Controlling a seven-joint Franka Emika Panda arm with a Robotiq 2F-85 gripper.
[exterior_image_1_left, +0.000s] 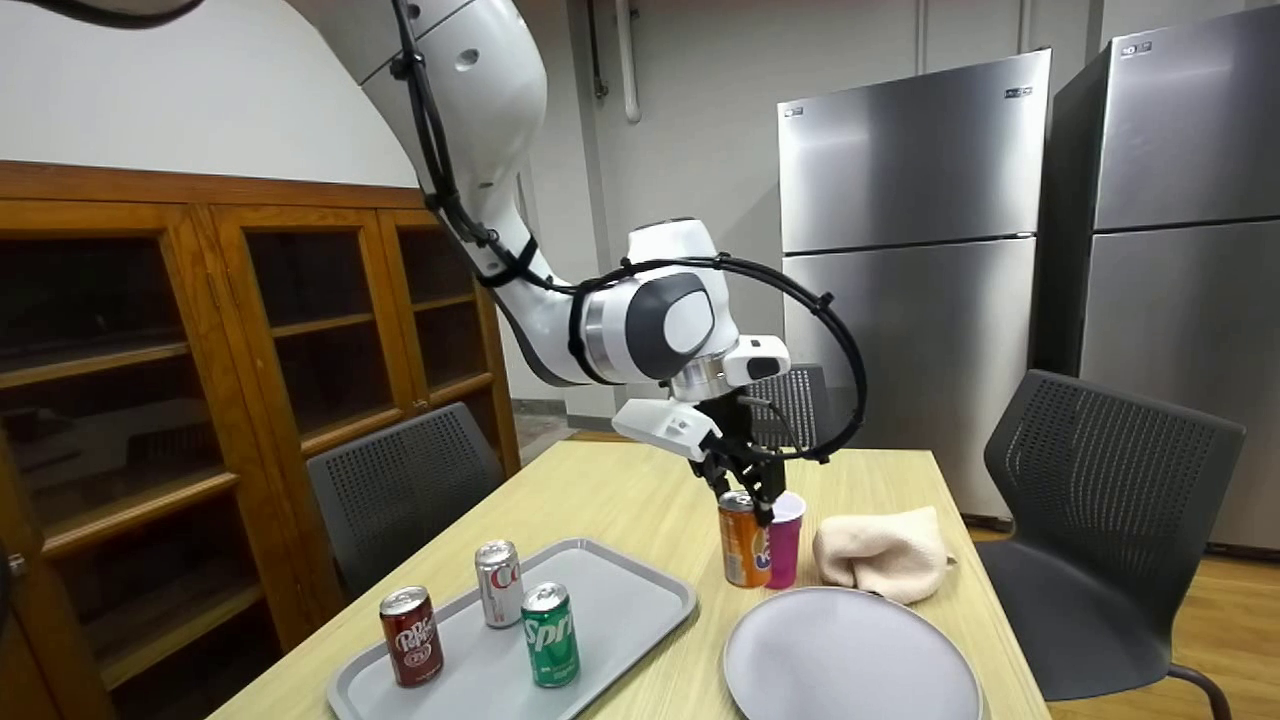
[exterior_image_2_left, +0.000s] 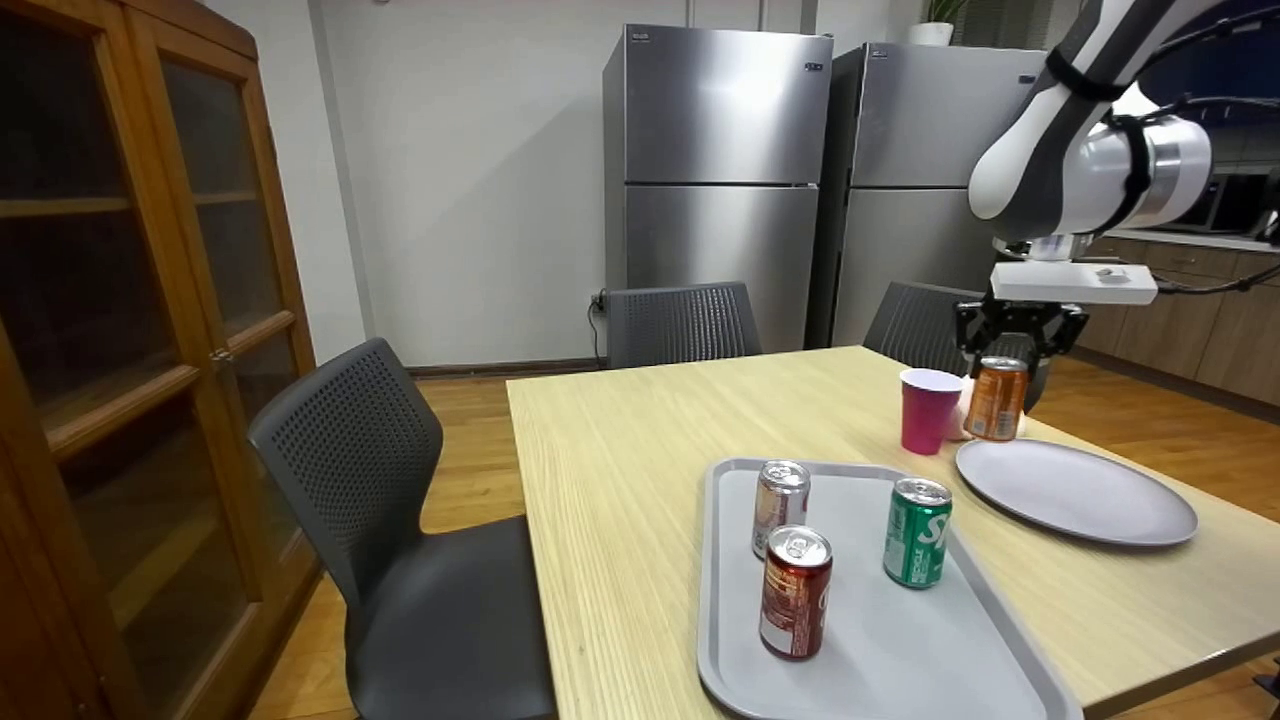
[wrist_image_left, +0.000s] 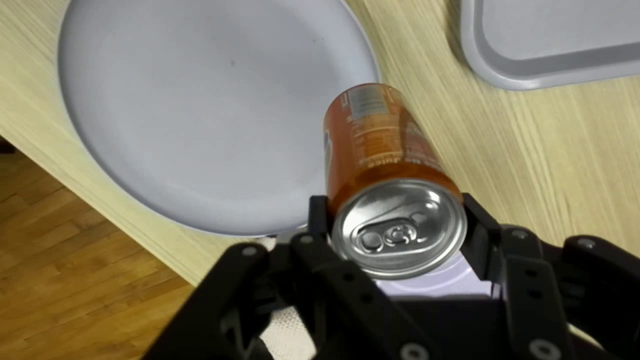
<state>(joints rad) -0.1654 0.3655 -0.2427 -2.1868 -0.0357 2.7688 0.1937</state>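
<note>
My gripper (wrist_image_left: 393, 210) has its black fingers (wrist_image_left: 318, 210) pressed against both sides of an orange soda can (wrist_image_left: 372, 131), near its silver lid. In both exterior views the orange can (exterior_image_1_left: 741, 552) hangs under the gripper (exterior_image_2_left: 1004, 368), leaning slightly; its base is clear of the table. Right beside it is a magenta cup (exterior_image_1_left: 786, 548) with a pale inside. A crumpled cream cloth (exterior_image_1_left: 890, 552) lies past the cup. The round grey plate (wrist_image_left: 210, 110) is close by, its edge partly covered by the can in the wrist view.
A grey tray (exterior_image_1_left: 640, 600) holds a dark red can (exterior_image_1_left: 411, 640), a silver can (exterior_image_1_left: 499, 585) and a green can (exterior_image_1_left: 550, 640). Grey chairs (exterior_image_1_left: 1110, 530) surround the wooden table (exterior_image_2_left: 650, 440). A wooden cabinet (exterior_image_1_left: 230, 400) and steel fridges (exterior_image_1_left: 910, 200) stand behind.
</note>
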